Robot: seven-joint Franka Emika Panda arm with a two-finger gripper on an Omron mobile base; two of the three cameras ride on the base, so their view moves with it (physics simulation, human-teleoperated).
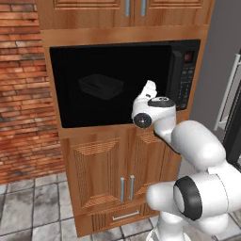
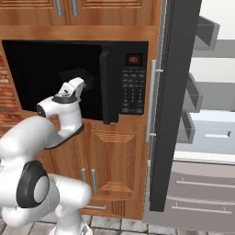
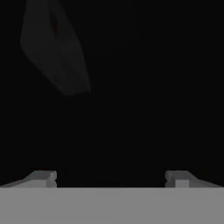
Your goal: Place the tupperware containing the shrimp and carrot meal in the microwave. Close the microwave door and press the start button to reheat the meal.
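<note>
A: Left base view first. The wide black built-in microwave (image 1: 124, 82) sits in the wooden cabinet wall, and through its dark front I can make out the small shallow grey tupperware (image 1: 100, 86) resting on the cavity floor, left of centre and toward the back.

B: And the arm?

A: The white arm's wrist is raised in front of the lower right of the dark front, near the thick vertical black bar handle (image 1: 174, 77). The gripper (image 1: 149, 87) points into the dark, but from here I cannot tell how its fingers stand.

B: Right base view?

A: Same oven, seen from the other side. The red display (image 2: 134, 58) glows above the keypad panel (image 2: 133, 89). The tupperware (image 2: 75, 75) is a dim shape just above the white hand. A tall grey fridge door (image 2: 172, 105) stands open on the right, edge-on to us, with grey shelf bins (image 2: 193, 98) beyond it.

B: Food visible?

A: Too dark to tell.

B: Hand view?

A: Nearly all black. The gripper (image 3: 111, 178) shows two pale fingertips (image 3: 43, 178) set wide apart at the bottom with nothing between them. The tupperware (image 3: 54, 50) is a faint tilted grey form at upper left, well away from the tips.
</note>
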